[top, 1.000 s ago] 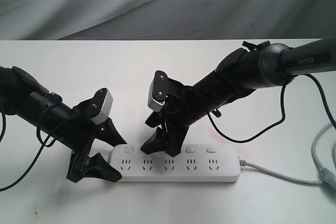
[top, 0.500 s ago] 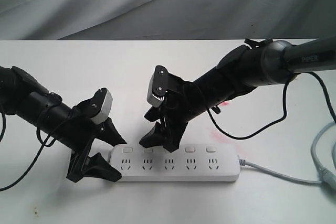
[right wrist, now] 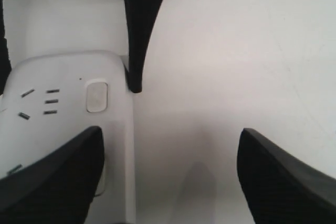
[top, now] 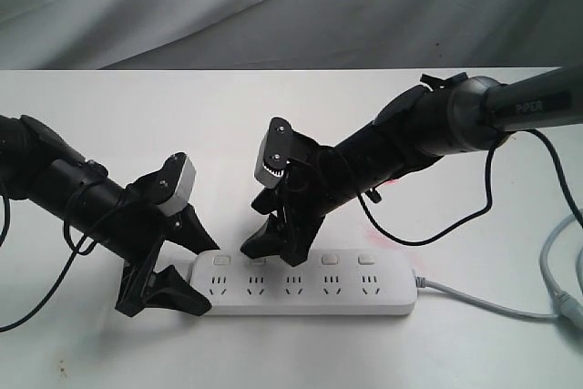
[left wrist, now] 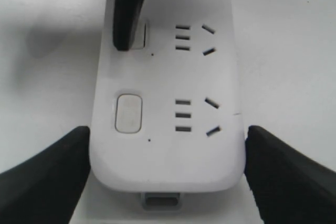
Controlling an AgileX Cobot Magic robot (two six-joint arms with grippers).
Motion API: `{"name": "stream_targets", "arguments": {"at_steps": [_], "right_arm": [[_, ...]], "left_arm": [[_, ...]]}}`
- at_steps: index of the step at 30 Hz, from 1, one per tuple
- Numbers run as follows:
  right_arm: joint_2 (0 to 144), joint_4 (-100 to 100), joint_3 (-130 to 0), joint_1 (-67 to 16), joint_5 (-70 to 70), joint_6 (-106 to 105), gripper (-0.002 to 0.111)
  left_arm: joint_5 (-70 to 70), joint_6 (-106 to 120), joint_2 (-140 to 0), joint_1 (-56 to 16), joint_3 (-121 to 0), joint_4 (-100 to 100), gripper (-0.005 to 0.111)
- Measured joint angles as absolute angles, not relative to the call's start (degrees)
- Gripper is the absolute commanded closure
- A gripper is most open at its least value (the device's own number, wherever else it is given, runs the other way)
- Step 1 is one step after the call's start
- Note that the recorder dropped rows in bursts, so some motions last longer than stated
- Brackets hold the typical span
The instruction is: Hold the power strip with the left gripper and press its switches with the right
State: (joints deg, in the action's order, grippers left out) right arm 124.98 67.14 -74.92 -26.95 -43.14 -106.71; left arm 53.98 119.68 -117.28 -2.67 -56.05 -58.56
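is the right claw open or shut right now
Open. In the right wrist view the right claw has its fingers wide apart, one over the power strip, the other over the table, gripping nothing.

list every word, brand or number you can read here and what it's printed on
"PIPER": on the grey tube of the right arm, exterior view.
power strip: no readable print in any view.
switches: blank, no marks.
Nothing else carries text.
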Motion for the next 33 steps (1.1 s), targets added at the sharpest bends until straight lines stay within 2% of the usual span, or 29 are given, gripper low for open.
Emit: {"name": "stream_targets", "arguments": {"at_steps": [33], "right_arm": [[126.3,61.1,-75.9,-27.0,-42.5,-96.1,0.042]], "left_arm": [[53.9,119.7,-117.3,-2.7,-56.1,-58.6,0.057]]}}
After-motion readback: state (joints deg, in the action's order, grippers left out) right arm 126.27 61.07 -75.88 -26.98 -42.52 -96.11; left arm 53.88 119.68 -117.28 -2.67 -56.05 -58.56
